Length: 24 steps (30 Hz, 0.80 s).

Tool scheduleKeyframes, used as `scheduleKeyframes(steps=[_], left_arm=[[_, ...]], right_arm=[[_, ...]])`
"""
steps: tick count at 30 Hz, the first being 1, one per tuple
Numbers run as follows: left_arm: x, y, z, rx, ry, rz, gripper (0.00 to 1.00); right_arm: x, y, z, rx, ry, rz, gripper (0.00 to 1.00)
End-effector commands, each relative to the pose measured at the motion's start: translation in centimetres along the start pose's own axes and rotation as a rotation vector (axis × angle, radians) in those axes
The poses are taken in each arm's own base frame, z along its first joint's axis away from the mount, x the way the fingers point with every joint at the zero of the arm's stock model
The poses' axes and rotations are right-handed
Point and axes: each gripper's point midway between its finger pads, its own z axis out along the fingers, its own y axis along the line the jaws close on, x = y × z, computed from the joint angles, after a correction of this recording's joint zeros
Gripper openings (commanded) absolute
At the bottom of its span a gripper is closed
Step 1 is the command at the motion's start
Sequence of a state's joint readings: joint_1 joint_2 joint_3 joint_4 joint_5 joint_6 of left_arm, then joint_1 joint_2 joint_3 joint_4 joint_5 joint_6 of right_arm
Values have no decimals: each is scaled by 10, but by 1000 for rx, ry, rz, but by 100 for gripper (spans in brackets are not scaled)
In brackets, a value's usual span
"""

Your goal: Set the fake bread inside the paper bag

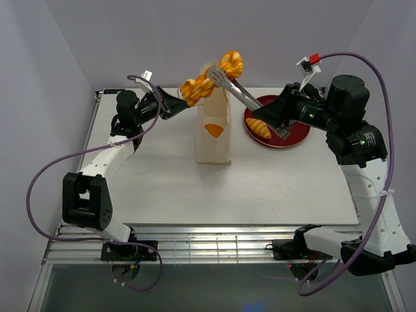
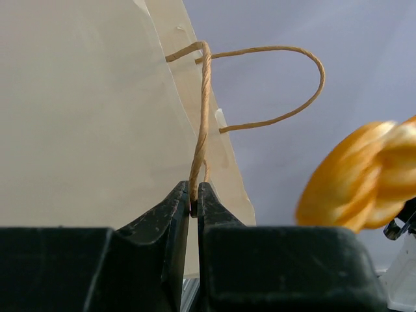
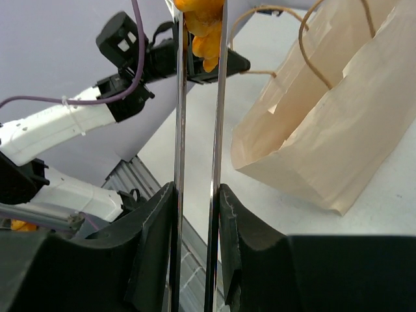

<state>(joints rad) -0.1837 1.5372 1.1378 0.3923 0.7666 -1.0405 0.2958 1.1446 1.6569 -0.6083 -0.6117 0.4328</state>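
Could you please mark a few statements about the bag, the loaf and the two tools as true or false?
1. The left tool is shut on the cord handle of the paper bag. True.
2. The right tool grips the braided loaf directly. False: it is shut on metal tongs, which hold the loaf.
3. The braided loaf lies on the table. False: it is held in the air near the bag's top.
4. A pastry lies on the dark red plate. True.
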Motion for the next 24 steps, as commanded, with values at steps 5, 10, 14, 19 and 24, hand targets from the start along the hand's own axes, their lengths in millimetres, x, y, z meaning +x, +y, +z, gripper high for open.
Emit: scheduleKeyframes(steps=[5,10,14,19,24], left_arm=[[-5,-22,-6,32,-21,40,22],[-4,-20,-5,31,-17,38,22],[-4,-17,-4,25,-16,35,19],[-3,-15,-4,23,-15,36,17],[-4,-17,-4,24,-17,38,16]], right_arm=[[11,-5,4,161,69,-80,29],[17,-8,1,234,80,-103,28],[9,-4,-12,251,37,-127,29],[9,-3,-20,265,36,-134,29],[6,0,-28,271,20,-146,29]])
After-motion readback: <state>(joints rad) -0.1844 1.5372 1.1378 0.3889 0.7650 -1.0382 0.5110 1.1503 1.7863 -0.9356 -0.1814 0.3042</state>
